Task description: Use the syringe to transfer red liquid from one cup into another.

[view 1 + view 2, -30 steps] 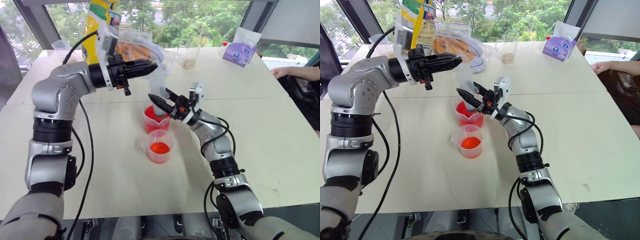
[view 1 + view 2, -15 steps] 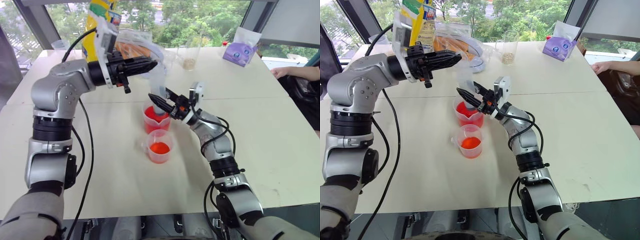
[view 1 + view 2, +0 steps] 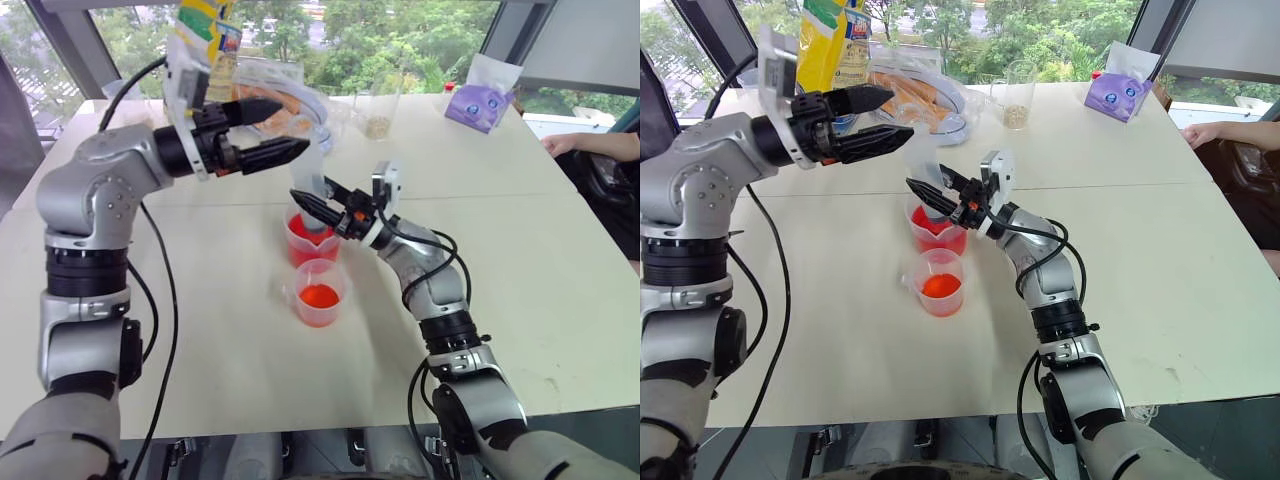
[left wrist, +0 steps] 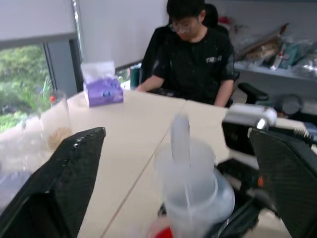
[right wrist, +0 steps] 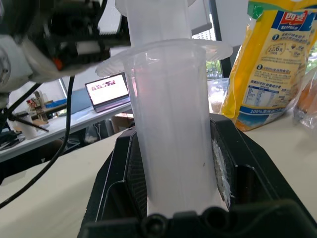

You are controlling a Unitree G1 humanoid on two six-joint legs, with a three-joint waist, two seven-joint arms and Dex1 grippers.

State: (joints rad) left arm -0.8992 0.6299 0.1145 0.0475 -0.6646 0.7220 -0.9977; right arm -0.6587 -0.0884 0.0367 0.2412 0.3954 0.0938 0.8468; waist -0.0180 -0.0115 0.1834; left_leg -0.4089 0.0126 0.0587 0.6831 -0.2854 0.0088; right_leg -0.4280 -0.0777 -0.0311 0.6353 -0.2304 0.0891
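The syringe [image 3: 314, 180] stands upright with its lower end inside the taller spouted cup [image 3: 303, 243], which holds red liquid [image 3: 931, 222]. Its clear barrel [image 5: 171, 134] looks empty. My right gripper [image 3: 314, 196] is shut on the barrel from the right, with a finger [image 5: 237, 171] pressed on each side. My left gripper [image 3: 293, 124] hangs open just left of the syringe's top, apart from it; the plunger stem [image 4: 180, 138] rises just beyond its spread fingertips [image 4: 67, 183]. In front stands the shorter cup [image 3: 320, 295], with red liquid in it too.
At the table's far side are a yellow bag [image 3: 200, 30], a clear bag of food [image 3: 280, 95], a glass with grain [image 3: 378, 115] and a purple tissue pack [image 3: 480, 105]. A person [image 4: 198, 59] sits at the right, one hand [image 3: 562, 145] on the table.
My left gripper has opened at the syringe's top and drawn back to the left. The right gripper still holds the syringe in the taller cup.
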